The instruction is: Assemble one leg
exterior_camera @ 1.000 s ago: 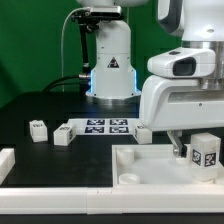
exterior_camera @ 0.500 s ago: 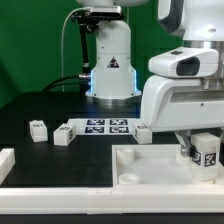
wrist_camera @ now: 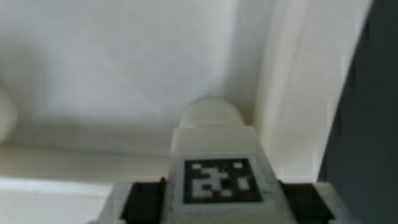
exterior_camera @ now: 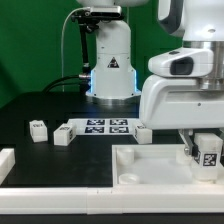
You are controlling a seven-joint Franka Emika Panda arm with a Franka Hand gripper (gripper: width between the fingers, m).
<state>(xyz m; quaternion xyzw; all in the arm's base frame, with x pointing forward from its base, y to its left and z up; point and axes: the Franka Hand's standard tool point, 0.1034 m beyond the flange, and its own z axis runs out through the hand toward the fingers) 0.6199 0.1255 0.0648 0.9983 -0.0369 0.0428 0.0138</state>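
My gripper [exterior_camera: 203,152] is shut on a white leg [exterior_camera: 207,152] with a black-and-white marker tag, holding it upright over the right part of the large white panel [exterior_camera: 150,168]. In the wrist view the leg [wrist_camera: 219,165] sits between my dark fingers [wrist_camera: 150,198], its rounded end pointing down at the panel's surface [wrist_camera: 125,90] close to a raised rim. Three more white legs lie on the black table: one at the exterior view's left [exterior_camera: 38,129], one beside it [exterior_camera: 64,134], one [exterior_camera: 143,131] by the panel's far edge.
The marker board [exterior_camera: 106,126] lies flat behind the panel. The robot base [exterior_camera: 110,60] stands at the back. A white block [exterior_camera: 5,163] sits at the exterior view's left edge. A round socket [exterior_camera: 128,177] shows near the panel's front rim.
My gripper has closed on the leg over the panel. The other parts have not moved.
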